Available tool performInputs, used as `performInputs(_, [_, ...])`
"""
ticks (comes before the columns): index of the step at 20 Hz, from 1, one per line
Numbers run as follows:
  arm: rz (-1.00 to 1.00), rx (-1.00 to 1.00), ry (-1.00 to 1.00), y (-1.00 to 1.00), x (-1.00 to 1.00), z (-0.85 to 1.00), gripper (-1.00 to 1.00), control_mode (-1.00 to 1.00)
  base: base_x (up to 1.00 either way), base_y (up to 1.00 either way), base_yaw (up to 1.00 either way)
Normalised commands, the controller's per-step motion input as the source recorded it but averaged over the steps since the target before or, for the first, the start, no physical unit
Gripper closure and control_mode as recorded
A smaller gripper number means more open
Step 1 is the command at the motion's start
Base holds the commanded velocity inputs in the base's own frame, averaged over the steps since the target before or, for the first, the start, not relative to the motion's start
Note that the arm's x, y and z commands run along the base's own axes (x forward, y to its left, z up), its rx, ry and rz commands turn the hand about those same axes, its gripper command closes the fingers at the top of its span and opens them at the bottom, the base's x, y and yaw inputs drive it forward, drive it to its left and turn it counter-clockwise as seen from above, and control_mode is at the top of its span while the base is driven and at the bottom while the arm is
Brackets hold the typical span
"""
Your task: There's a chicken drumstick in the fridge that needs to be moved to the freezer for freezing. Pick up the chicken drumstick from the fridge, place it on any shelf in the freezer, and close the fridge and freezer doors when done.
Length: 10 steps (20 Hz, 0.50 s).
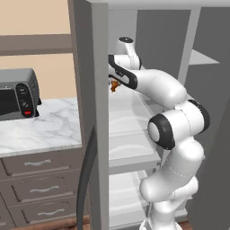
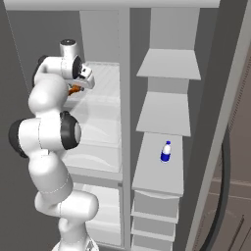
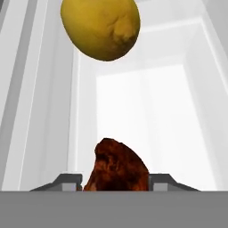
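Two fingers [image 3: 69,181] flank the chicken drumstick [image 3: 116,167] in the hand view, one at each side of its dark brown meat, drawn in close. Whether they press it firmly cannot be told, so the grip looks under way rather than settled. The drumstick sits right between the fingers, rising away from the hand toward the lemon [image 3: 100,27] farther back on the glass shelf. In the base views the gripper [image 2: 78,88] reaches into the upper fridge [image 2: 105,122], on the left of the cabinet, with the orange-brown piece at its tip. The freezer [image 2: 164,120] lies to the right, a blue-and-white bottle [image 2: 166,151] on one solid shelf [image 2: 167,63]. Both doors stand open, so the coming move is likely a lift and a carry rightward.
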Motion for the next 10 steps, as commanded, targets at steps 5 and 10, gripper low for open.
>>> performInputs(5, [0.00, -0.01, -0.04, -0.02, -0.50, 0.00, 1.00, -1.00, 0.00, 0.00, 0.00])
performInputs(10, [0.00, -0.06, -0.31, -0.30, -0.52, -0.07, 1.00, -1.00, 0.00, 0.00, 0.00])
